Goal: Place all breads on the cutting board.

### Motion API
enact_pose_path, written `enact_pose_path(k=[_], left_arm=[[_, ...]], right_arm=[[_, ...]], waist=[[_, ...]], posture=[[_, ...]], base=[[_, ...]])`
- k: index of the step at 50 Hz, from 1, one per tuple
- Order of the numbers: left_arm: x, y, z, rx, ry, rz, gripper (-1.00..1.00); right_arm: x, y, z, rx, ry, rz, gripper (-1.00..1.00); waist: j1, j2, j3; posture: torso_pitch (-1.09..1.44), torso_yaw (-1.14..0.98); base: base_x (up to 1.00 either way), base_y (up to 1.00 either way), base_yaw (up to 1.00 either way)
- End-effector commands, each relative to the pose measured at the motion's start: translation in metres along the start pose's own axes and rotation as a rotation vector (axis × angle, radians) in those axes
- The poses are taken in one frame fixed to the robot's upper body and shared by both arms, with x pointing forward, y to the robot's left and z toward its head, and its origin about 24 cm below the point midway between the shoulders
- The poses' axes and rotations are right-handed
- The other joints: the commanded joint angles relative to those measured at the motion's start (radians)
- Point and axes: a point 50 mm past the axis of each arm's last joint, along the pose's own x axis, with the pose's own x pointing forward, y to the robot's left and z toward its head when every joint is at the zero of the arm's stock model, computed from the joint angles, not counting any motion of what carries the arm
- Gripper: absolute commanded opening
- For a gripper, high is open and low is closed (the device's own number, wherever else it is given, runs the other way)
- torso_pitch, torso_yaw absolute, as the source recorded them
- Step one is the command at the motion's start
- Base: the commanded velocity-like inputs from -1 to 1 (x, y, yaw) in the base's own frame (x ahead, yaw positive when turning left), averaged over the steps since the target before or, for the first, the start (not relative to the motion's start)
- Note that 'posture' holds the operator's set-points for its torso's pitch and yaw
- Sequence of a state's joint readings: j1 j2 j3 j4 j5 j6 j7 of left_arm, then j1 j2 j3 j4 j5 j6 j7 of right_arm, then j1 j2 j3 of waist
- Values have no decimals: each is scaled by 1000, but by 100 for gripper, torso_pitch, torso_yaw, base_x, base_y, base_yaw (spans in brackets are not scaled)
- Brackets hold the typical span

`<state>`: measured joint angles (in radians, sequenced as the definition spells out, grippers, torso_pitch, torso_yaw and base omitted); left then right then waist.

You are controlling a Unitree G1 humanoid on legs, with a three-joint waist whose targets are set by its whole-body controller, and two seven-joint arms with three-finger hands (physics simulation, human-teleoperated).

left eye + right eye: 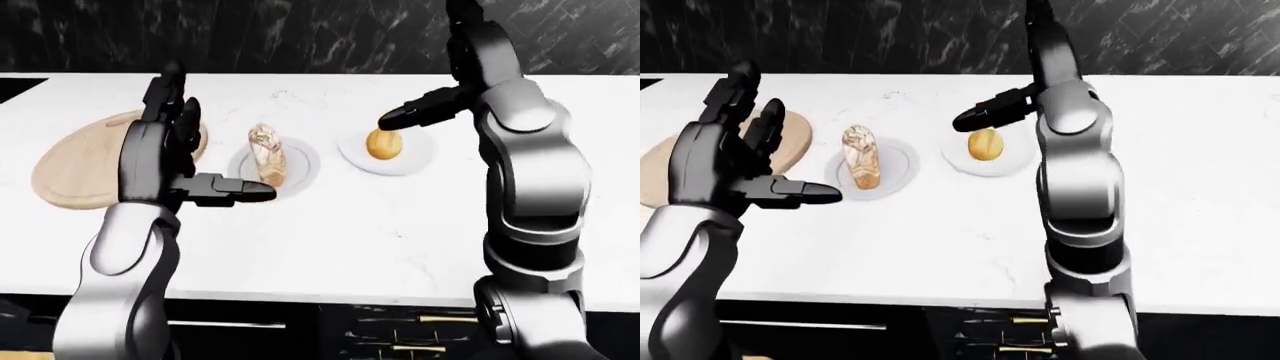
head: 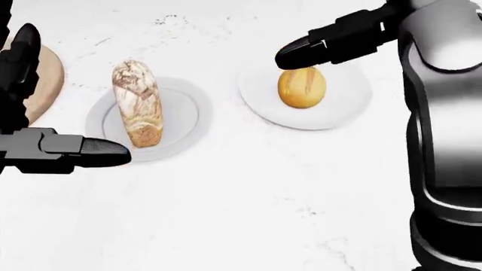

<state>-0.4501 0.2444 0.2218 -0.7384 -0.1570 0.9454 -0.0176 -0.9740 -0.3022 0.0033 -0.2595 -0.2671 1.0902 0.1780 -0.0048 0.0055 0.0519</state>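
Observation:
A long marbled bread loaf lies on a small white plate. A round golden bun sits on a second white plate to its right. A round wooden cutting board lies at the left of the white counter, bare where it shows. My left hand is open, fingers spread, raised above the counter just left of the loaf. My right hand is open, its thumb pointing left just above the bun, not closed on it.
The white marble counter runs across the view, with a dark marbled wall along the top. Dark drawers show below the counter's near edge. A dark recess shows at the far left.

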Motion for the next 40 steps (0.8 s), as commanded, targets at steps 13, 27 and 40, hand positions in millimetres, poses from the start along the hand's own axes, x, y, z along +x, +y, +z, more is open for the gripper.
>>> enact_pose_path(k=[13, 27, 40], left_arm=[[-1, 4, 15, 13, -81, 13, 100], [2, 0, 22, 18, -89, 3, 100], [-1, 3, 21, 9, -93, 10, 100]], right_arm=[[34, -9, 36, -308, -2, 143, 100], [43, 2, 30, -350, 34, 250, 100], [34, 20, 9, -406, 81, 349, 87]], waist=[[3, 5, -25], [2, 14, -37], [-1, 13, -38]], posture=[[0, 0], [0, 0], [0, 0]], base=[[0, 0, 0], [0, 0, 0], [0, 0, 0]])
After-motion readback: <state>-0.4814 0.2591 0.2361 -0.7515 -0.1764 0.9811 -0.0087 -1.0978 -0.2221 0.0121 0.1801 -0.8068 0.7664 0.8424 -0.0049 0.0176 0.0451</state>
